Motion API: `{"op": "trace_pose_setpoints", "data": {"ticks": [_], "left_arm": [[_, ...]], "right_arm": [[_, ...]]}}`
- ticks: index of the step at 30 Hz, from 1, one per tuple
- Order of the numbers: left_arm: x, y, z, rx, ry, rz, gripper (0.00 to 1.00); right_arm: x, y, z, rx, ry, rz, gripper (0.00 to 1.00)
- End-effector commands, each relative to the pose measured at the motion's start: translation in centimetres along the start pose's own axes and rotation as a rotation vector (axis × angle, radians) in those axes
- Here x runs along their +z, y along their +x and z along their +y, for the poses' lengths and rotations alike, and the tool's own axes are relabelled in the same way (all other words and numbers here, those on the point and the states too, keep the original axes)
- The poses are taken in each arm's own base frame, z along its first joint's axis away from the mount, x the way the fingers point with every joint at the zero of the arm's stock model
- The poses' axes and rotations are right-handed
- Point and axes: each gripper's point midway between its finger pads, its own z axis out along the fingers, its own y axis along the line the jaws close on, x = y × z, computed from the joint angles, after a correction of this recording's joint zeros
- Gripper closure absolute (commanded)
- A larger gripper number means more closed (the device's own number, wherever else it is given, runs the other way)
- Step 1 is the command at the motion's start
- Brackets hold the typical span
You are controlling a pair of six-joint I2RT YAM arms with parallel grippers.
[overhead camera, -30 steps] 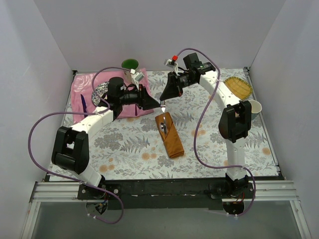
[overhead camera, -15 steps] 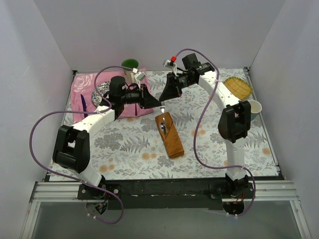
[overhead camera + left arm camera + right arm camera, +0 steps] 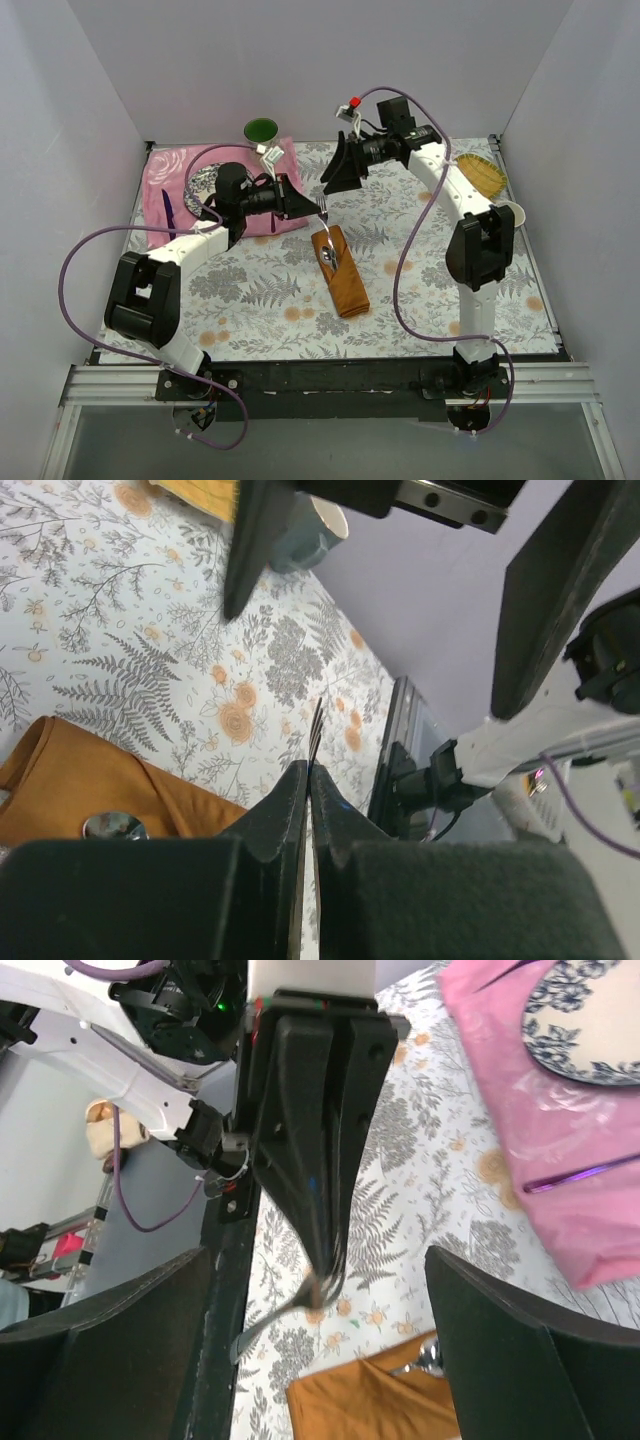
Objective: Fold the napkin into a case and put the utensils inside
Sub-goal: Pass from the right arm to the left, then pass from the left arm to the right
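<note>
Now, the left hand (image 3: 308,780) is pinched tight on a fork (image 3: 317,720), tines poking past its fingertips, hovering just beyond the far end of the case (image 3: 341,272). That orange pocket lies on the counter (image 3: 250,290) with the spoon (image 3: 329,257) tucked in. The right hand (image 3: 335,180) hangs wide and empty, so slotting the fork in looks like the left's job.

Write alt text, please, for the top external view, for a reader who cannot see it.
From above, the left gripper is shut on a slim silver utensil close to the far end of the orange napkin case, which holds a spoon, while the right gripper stands open just beyond it. A pink cloth with a patterned plate lies at far left.
</note>
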Motion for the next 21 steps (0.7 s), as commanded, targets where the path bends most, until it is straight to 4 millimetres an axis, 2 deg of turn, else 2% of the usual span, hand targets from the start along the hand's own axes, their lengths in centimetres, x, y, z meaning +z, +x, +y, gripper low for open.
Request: {"op": "trace_pose_setpoints", "data": {"ticks": [1,3,4,5,7,8,9,10,11,12,13,16,17,20,21], "left_arm": [[-1.7,-5.0,-2.4,-0.006,0.002,-0.185,1.0],[-1.7,-5.9,-2.6,-0.001,0.001,-0.21,1.0],[-1.7,-6.4,-2.5,0.001,-0.006,-0.227,1.0],[-1.7,-6.9,-2.7,0.006,-0.007,-0.237,1.0],[-1.7,-7.5,-2.2,-0.016,-0.019,-0.259,1.0],[-1.7,-7.9,-2.2,-0.02,-0.019,-0.268,1.0],[-1.8,-8.0,-1.9,-0.026,-0.023,-0.274,1.0],[-1.8,-8.2,-2.0,-0.037,-0.021,-0.279,1.0],[-1.7,-8.2,-1.9,-0.043,-0.02,-0.281,1.0],[-1.7,-8.4,-2.0,-0.043,-0.016,-0.285,1.0],[-1.7,-8.4,-1.9,-0.052,-0.018,-0.287,1.0],[-1.6,-8.7,-2.0,-0.05,-0.01,-0.297,1.0],[-1.6,-8.8,-2.1,-0.049,-0.009,-0.298,1.0],[-1.6,-8.8,-2.1,-0.046,-0.005,-0.296,1.0],[-1.6,-8.8,-2.2,-0.044,-0.002,-0.296,1.0]], "right_arm": [[-3.7,-2.0,1.1,-0.011,0.085,-0.084,0.04],[-4.1,-1.7,2.1,-0.007,0.083,-0.098,0.05],[-3.9,0.0,2.0,0.051,0.065,-0.092,0.07],[-3.9,0.1,3.2,0.101,0.046,-0.097,0.09],[-3.7,0.5,3.7,0.094,0.005,-0.107,0.16],[-3.6,1.9,3.9,0.149,-0.004,-0.108,0.16],[-3.5,1.9,4.4,0.213,-0.016,-0.113,0.16],[-3.5,1.1,4.8,0.125,-0.03,-0.13,0.16],[-3.3,2.0,4.9,0.16,-0.04,-0.13,0.16],[-3.2,1.8,5.6,0.256,-0.058,-0.133,0.16],[-3.2,1.3,6.0,0.167,-0.074,-0.144,0.16],[-2.2,2.3,5.9,0.236,-0.104,-0.122,0.16],[-1.7,2.3,6.3,0.21,-0.116,-0.119,0.16],[-0.9,2.5,6.6,0.214,-0.138,-0.102,0.29],[-0.9,2.5,6.6,0.214,-0.138,-0.103,0.42]]}}
